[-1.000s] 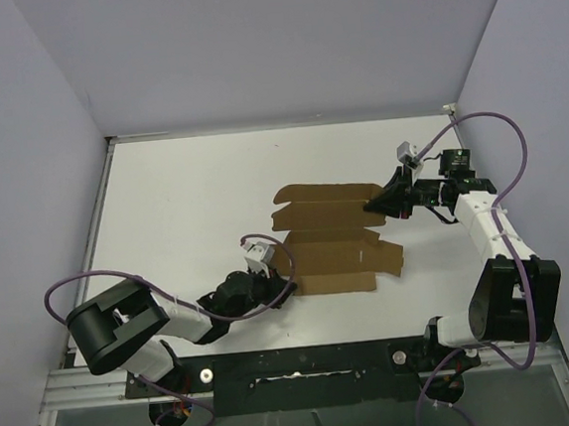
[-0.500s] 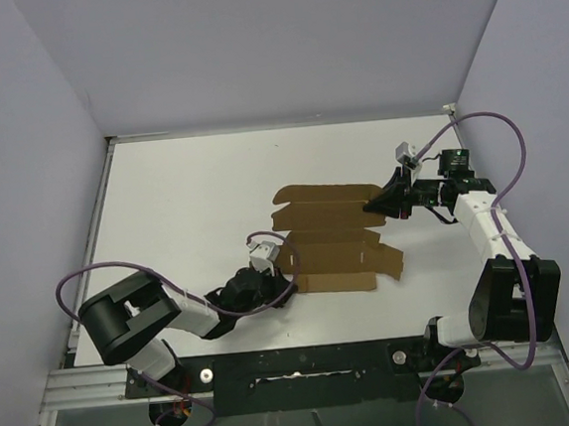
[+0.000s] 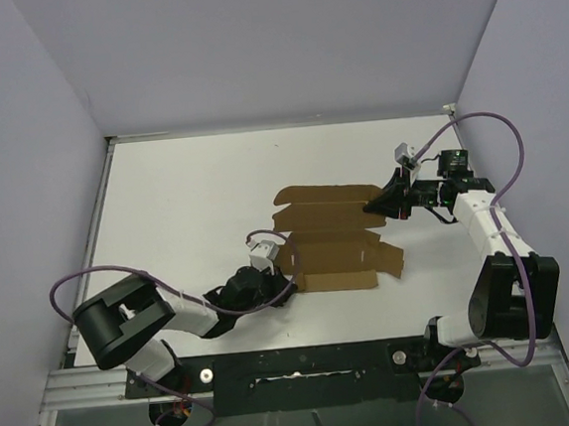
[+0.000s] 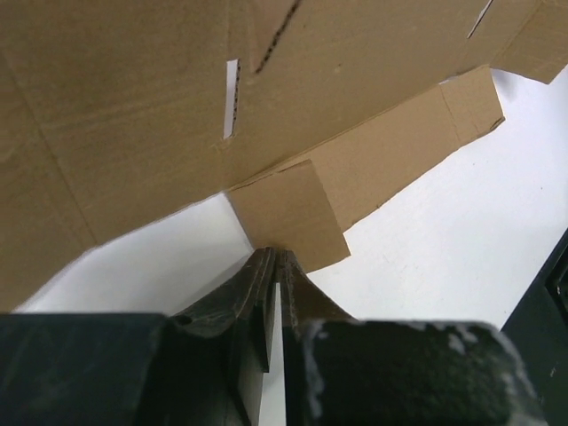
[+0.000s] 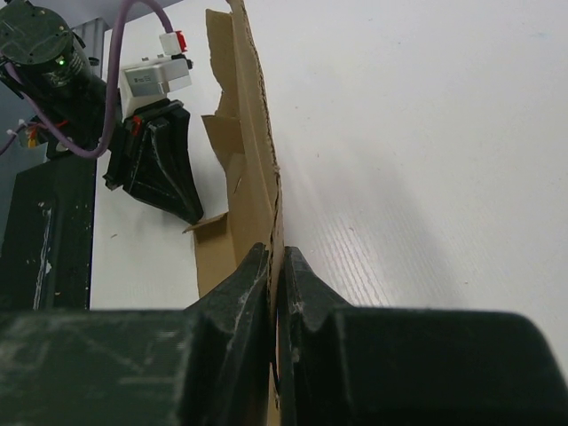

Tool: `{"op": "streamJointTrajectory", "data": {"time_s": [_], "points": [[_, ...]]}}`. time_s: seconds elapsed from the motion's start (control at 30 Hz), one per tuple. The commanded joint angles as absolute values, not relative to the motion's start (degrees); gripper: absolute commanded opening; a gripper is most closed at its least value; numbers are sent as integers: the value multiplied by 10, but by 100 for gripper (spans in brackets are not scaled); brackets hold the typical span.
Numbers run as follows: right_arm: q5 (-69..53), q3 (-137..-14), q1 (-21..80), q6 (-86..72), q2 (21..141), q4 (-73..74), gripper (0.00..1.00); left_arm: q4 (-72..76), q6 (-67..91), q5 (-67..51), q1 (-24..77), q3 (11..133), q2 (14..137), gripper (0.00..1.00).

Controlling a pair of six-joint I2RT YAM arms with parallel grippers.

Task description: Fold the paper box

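- You're working on a white table (image 3: 184, 202) boxed in by pale lavender walls (image 3: 250, 47).
- There is one paper box (image 3: 328, 254): a flat brown die-cut sheet at the middle of the table, unfolded.
- From above, its panels run long from 9 o'clock to 3 o'clock and are stacked from 12 down to 6. The nearest panels sit shifted toward 4 o'clock, with a tab jutting out on that side.
- Two grippers are on it, one at each side.
- Your left gripper (image 3: 274, 269) is at the sheet's 8 o'clock corner. Its jaws are pressed together, and the wrist view shows one small square flap (image 4: 288, 213) running down into the fingertips.
- Your right gripper (image 3: 372, 205) is at the sheet's 2 o'clock edge. Its jaws are clamped nearly shut, and the cardboard edge stands up between them in its wrist view.
- The sheet's 12 o'clock panels look lifted along that pinched edge.
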State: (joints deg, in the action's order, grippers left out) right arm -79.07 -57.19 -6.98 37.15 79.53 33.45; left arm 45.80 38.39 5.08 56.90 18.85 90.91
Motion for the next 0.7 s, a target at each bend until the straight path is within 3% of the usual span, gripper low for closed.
{"op": "streamJointTrajectory", "data": {"time_s": [0.0,0.37,0.53,0.67], "points": [[-811,-583,-67,387,793,345,0,413,367,43,569,175,823,9],[-806,-587,-72,389,791,350,0,177,318,40,538,150,500,32],[-807,-587,-73,389,791,350,0,80,308,42,485,157,388,51],[-806,-586,-73,389,789,350,0,32,306,11,418,172,367,66]]}}
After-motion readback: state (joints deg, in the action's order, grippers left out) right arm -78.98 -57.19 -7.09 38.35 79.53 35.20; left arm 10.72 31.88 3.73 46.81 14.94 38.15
